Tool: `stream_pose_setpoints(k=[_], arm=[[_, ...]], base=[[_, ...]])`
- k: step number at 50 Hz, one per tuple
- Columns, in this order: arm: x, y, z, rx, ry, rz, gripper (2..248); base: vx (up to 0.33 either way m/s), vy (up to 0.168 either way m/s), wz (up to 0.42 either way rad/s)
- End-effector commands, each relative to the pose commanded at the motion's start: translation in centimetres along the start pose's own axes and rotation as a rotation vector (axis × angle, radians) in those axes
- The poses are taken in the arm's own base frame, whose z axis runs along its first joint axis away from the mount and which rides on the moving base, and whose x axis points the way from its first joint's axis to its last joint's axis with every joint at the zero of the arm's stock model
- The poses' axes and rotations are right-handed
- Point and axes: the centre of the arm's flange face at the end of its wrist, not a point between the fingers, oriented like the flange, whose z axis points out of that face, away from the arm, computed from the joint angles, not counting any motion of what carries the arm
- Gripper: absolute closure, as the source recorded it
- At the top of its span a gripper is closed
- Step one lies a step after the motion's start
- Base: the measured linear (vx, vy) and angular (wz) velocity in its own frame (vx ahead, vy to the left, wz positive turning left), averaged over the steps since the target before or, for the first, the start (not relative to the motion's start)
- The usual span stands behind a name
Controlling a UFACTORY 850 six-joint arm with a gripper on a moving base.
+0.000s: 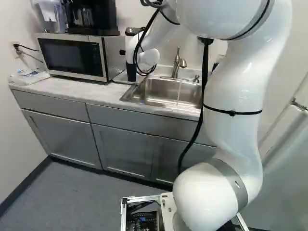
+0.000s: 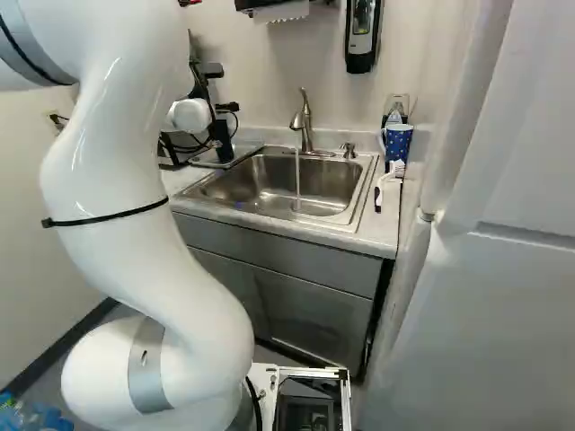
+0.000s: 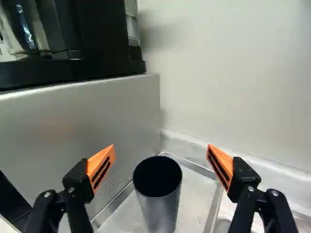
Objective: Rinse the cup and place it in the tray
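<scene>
a dark cup stands upright in the tray on the counter, beside the microwave, in the upper middle of the left base view. the tool has its 2 fingers spread wide; in the wrist view the cup shows between them, touching neither. near the middle of the right base view, water runs from the faucet into the sink; a blue spotted mug is at upper right.

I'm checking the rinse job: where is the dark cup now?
In the wrist view, the dark cup stands upright in the tray, between the open fingers of the gripper; in the left base view, that tray is right of the microwave.
</scene>
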Motion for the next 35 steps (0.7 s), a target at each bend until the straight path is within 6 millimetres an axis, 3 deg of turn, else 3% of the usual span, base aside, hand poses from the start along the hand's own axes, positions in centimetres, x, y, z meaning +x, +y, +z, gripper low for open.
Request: stream_pose_setpoints(k=[35], arm=[[0.6, 5.0, -1.9, -0.082, 0.004, 0.006, 3]], base=[[0.000, 0.000, 0.000]])
